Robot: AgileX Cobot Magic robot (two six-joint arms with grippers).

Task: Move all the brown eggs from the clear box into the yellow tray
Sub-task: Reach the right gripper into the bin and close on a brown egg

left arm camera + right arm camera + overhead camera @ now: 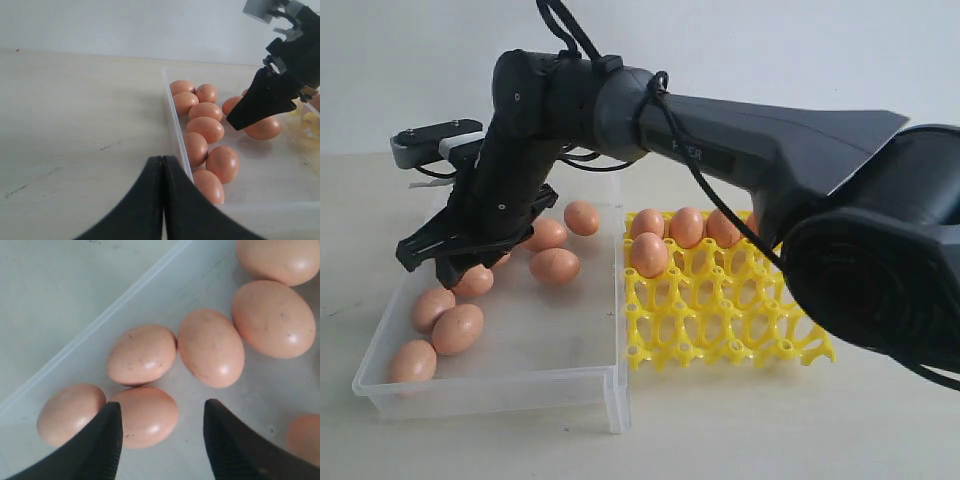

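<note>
Exterior view: the counter (740, 440) carries the clear box (490, 395) on the left, with the yellow tray (720, 310) just beside its right wall. Over the box, reaching across the middle, is the right arm (750, 130). Of the brown eggs (457, 328), a few sit in the tray's far cups; most lie loose in the box. Low over a cluster near the box wall hangs the right gripper (162, 407), jaws half open, holding nothing. The target egg (145, 415) lies between them but off-centre, close against one finger, and a neighbour egg (70, 412) sits just outside that finger. Suggest: centre on the egg, drop that finger into the gap and not onto the neighbour, close softly, lift straight. Parked over bare counter beside the box is the left gripper (162, 165), jaws shut, empty.
</note>
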